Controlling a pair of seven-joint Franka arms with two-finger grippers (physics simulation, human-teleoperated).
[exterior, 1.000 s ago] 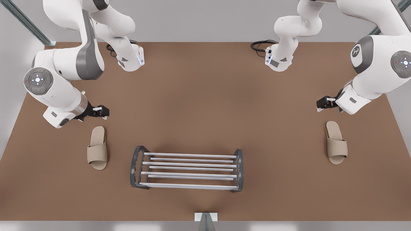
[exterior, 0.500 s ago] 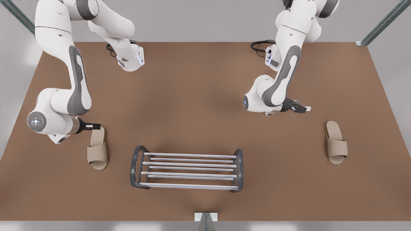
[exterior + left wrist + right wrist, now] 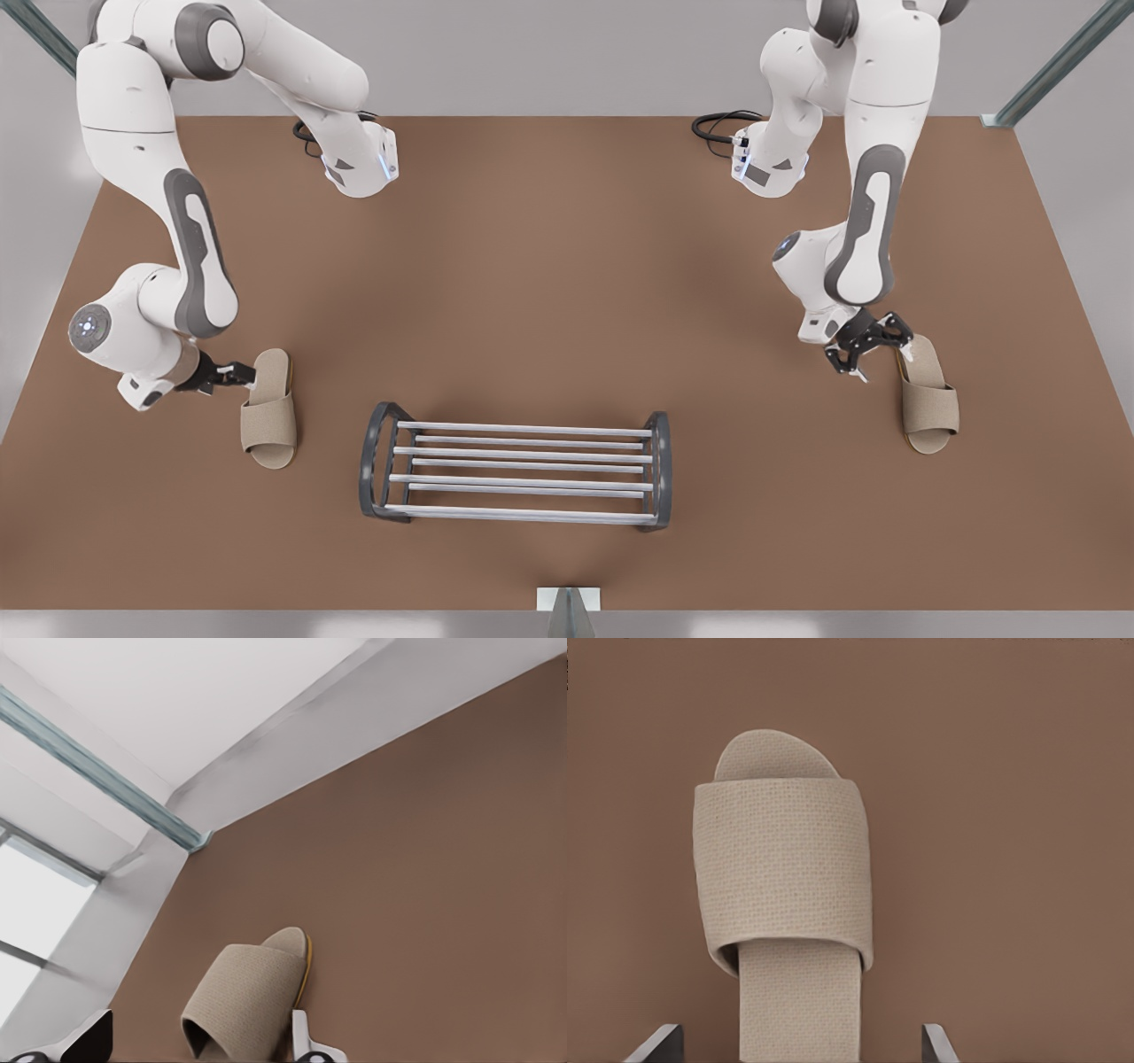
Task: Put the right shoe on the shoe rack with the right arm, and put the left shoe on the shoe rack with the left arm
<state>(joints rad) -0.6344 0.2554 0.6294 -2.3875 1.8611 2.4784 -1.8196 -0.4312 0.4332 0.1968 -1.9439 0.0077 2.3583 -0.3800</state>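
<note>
The right shoe (image 3: 270,412) is a beige slipper on the brown table at the front view's left, toe toward the near edge. My right gripper (image 3: 241,372) hangs open at its heel. In the right wrist view its fingers flank the heel end of the right shoe (image 3: 784,868), with the right gripper (image 3: 799,1050) centred on it. The left shoe (image 3: 928,399) lies at the front view's right. My left gripper (image 3: 873,354) is open, tilted, just beside its heel. In the left wrist view the left shoe (image 3: 248,992) lies between the left gripper's (image 3: 199,1054) fingers. The shoe rack (image 3: 532,430) stands between the shoes.
Both arm bases stand at the table's far edge, each with a black cable (image 3: 718,124) beside it. Metal beams (image 3: 1054,62) rise at the far corners and a short post (image 3: 567,611) stands at the near edge. A grey wall (image 3: 266,691) lies beyond the left shoe.
Both arms have folded in and come down. The right gripper has dropped to the right shoe's heel. The left gripper swung toward the table's middle, then out to the left shoe's heel.
</note>
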